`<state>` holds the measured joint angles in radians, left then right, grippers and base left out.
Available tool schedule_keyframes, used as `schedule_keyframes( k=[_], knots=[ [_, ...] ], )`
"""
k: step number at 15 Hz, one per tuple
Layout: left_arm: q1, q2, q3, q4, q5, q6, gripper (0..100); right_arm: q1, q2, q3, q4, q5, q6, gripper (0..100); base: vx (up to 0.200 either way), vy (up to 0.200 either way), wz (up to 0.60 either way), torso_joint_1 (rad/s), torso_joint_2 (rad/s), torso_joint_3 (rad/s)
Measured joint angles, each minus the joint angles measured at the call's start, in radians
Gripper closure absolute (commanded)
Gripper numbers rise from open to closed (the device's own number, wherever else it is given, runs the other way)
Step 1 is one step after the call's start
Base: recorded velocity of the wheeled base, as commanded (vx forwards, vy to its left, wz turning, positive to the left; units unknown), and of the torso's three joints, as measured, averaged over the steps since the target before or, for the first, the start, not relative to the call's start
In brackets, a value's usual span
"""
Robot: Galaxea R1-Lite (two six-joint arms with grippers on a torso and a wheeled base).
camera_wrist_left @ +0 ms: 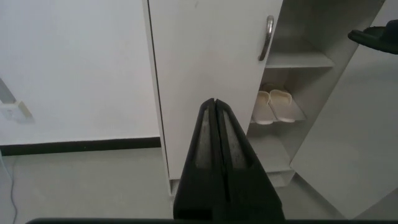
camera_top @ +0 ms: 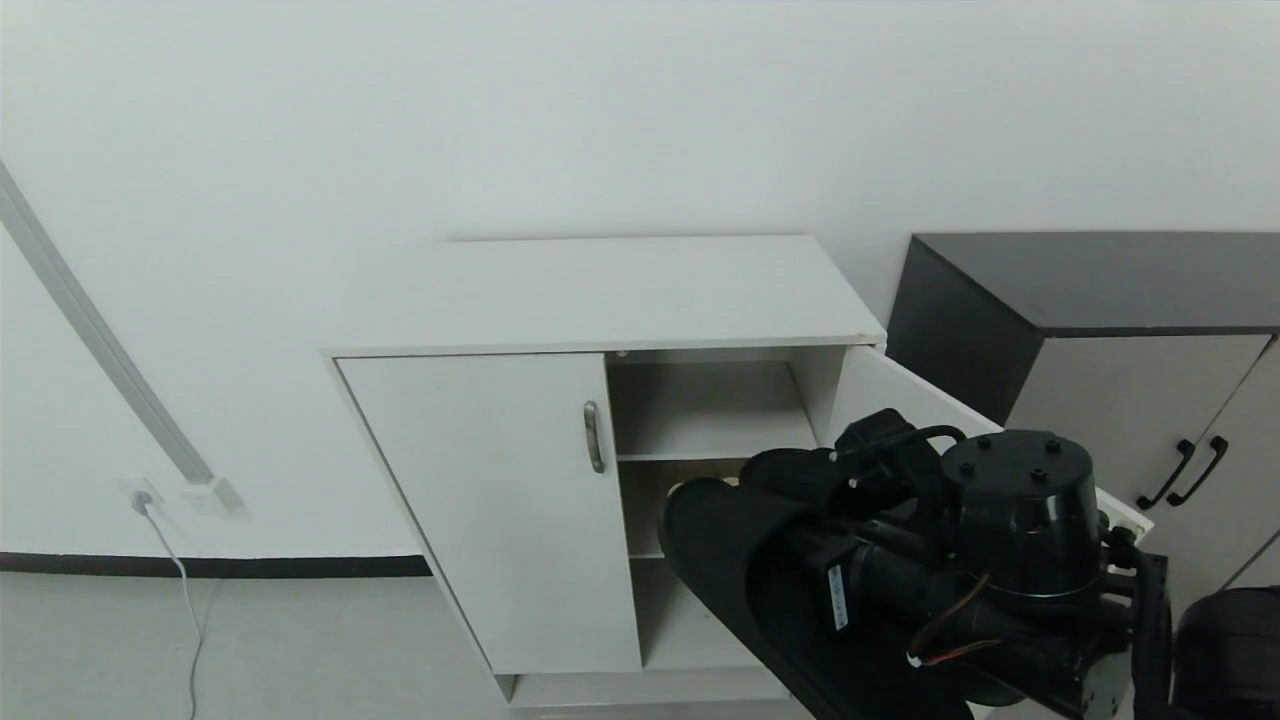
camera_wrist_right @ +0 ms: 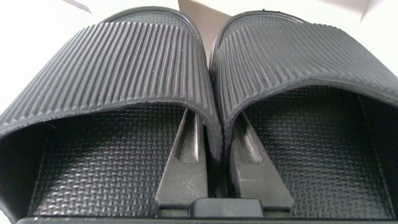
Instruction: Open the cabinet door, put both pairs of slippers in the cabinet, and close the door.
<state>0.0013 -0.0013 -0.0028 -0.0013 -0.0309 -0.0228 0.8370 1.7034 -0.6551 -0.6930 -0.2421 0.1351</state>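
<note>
— How far along is it?
— The cabinet [camera_top: 600, 300] has its right door [camera_top: 900, 400] swung open, at about 3 o'clock from the opening. A pale pair of slippers [camera_wrist_left: 278, 106] already sits inside on a middle shelf [camera_wrist_left: 280, 122].
— And the second pair?
— The black slippers [camera_wrist_right: 143, 68] are in the right gripper [camera_wrist_right: 214, 134], which reaches into both and pinches their inner walls together. They hang at 5 o'clock of the opening, seemingly just in front of it, though depth is hard to judge.
— The other arm?
— The left gripper [camera_wrist_left: 214, 109] is empty, fingers pressed together, facing the closed left door [camera_top: 490, 500].
— What's left?
— Shelving the black pair, letting go, shutting the door.
</note>
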Motion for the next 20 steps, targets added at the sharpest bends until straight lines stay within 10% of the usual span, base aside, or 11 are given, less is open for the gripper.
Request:
schedule_keyframes(
  k=[20],
  knots=[
    [0.000, 0.000, 0.000, 0.000, -0.001, 0.000, 100, 0.013, 0.022, 0.021, -0.034, 0.000, -0.014, 100, 0.000, 0.000, 0.00, -0.106, 0.45, 0.345]
  ],
)
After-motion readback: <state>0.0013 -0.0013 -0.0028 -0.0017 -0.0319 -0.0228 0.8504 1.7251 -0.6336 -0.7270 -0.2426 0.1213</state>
